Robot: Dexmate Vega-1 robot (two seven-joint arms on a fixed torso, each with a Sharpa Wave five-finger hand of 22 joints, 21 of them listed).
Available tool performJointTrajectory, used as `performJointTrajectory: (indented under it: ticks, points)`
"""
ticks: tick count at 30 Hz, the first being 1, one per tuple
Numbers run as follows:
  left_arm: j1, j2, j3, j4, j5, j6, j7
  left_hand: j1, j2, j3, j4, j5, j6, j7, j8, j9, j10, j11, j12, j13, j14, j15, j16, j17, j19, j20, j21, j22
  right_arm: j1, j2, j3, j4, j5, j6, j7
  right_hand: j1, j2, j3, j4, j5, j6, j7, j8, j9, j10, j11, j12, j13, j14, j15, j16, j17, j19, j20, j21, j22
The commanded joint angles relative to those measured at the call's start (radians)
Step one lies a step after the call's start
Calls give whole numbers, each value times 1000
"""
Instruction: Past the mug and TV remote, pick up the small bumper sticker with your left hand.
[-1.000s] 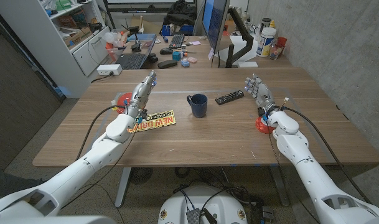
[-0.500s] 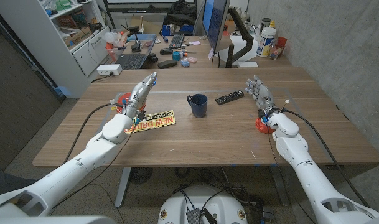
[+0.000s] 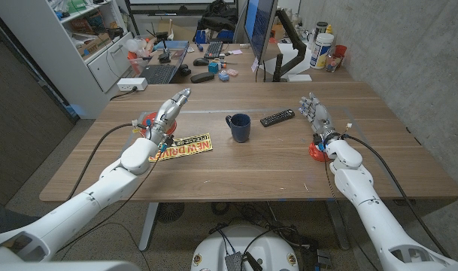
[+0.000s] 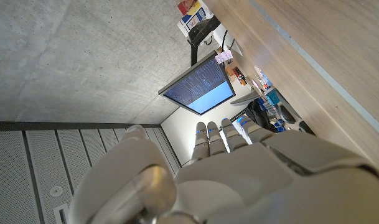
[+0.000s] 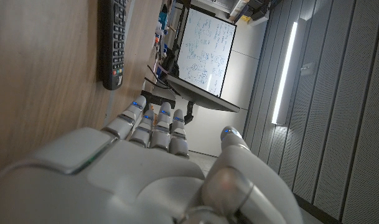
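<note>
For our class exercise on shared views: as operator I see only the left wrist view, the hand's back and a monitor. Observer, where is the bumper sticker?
Observer: The yellow bumper sticker with red lettering lies on the wooden table, its left end hidden by your forearm; the left hand reaches beyond it, empty.
Operator: Is the mug close?
Observer: The dark blue mug stands upright right of the sticker, apart from it.
Operator: And the remote?
Observer: The black TV remote lies further right, near the right hand.

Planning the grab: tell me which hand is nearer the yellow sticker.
Left. The left hand hovers just by the sticker's end; the right hand is across the table, beyond the mug.
</note>
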Motion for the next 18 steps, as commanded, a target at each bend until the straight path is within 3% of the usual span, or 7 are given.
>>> performJointTrajectory:
  ticks: [1, 18]
  points:
    - [-1, 17, -1, -7, 89, -24, 44, 18, 4, 5, -8, 11, 10, -3, 8, 5, 14, -3, 8, 4, 11, -2, 5, 3, 3, 4, 5, 5, -2, 4, 0, -4, -4, 14, -13, 2, 0, 4, -5, 6, 12, -1, 4, 6, 10, -3, 0, 2, 13, 1, 1, 6, 9, 0, 0, 6]
    - [-12, 17, 0, 28, 217, -88, 94, 55, 9, 13, -29, 18, 39, -19, 14, 5, 40, -20, 12, 4, 33, -18, 6, 2, 7, 7, 5, 5, -2, 4, 0, -7, -17, 27, -41, 1, -1, 2, -6, 6, 13, -1, 3, 6, 13, -1, -1, 2, 14, 0, 1, 6, 11, -1, -2, 6]
